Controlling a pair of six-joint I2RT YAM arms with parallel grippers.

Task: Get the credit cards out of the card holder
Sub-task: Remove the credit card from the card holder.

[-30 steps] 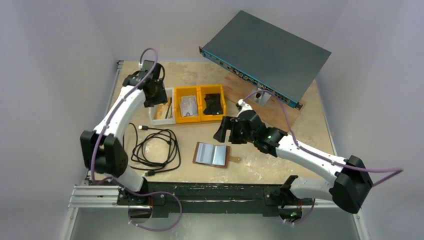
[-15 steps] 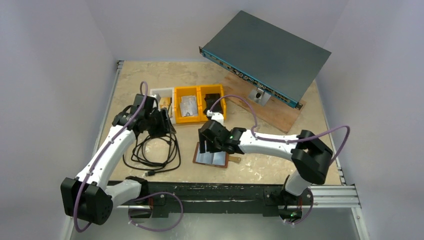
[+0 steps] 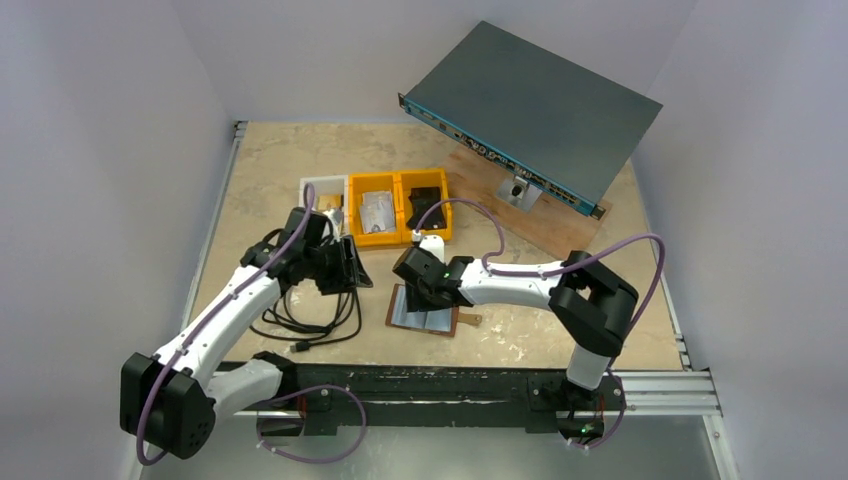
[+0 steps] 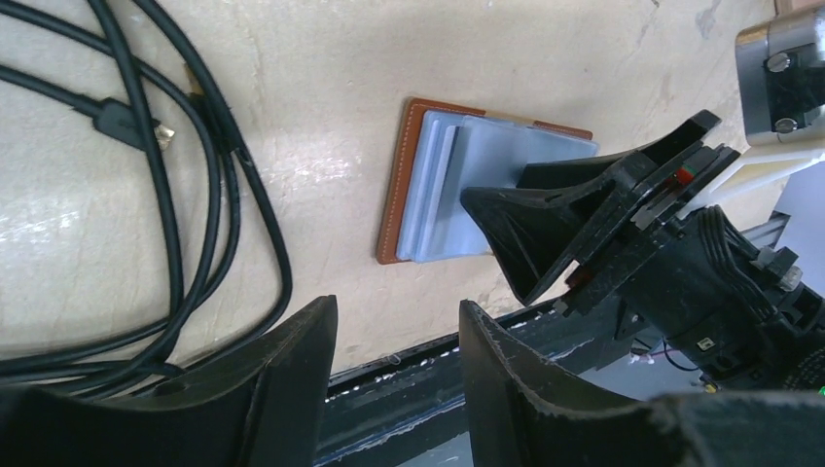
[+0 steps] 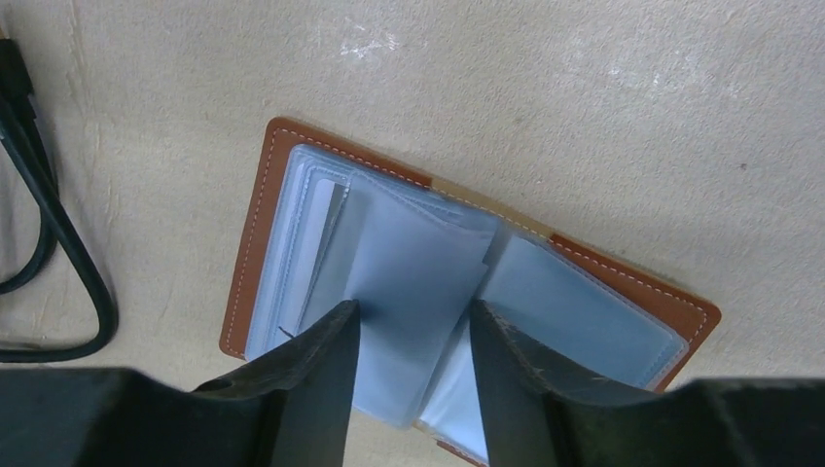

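The brown card holder (image 3: 418,319) lies open on the table, its clear blue pockets (image 5: 574,302) facing up. My right gripper (image 5: 413,309) is down on it, and one loose pocket leaf (image 5: 418,272) stands between its parted fingers. A pale card edge (image 5: 326,219) shows inside a left pocket. In the left wrist view the card holder (image 4: 438,185) lies beyond my left gripper (image 4: 397,306), which hovers open with nothing in it. From above, my left gripper (image 3: 350,270) sits just left of the holder. Something tan, perhaps a card (image 3: 330,211), lies in the white bin (image 3: 322,188).
A black cable (image 3: 305,305) is coiled under the left arm. Two yellow bins (image 3: 398,178) stand behind the holder, one with a silvery item, one with a chunky black object (image 3: 426,205). A grey rack unit (image 3: 530,100) leans on a wooden board (image 3: 545,228) at the back right.
My left arm came away from the white bin toward the holder, over the cable. My right arm swung left and down onto the holder, and its jaws narrowed around a pocket leaf.
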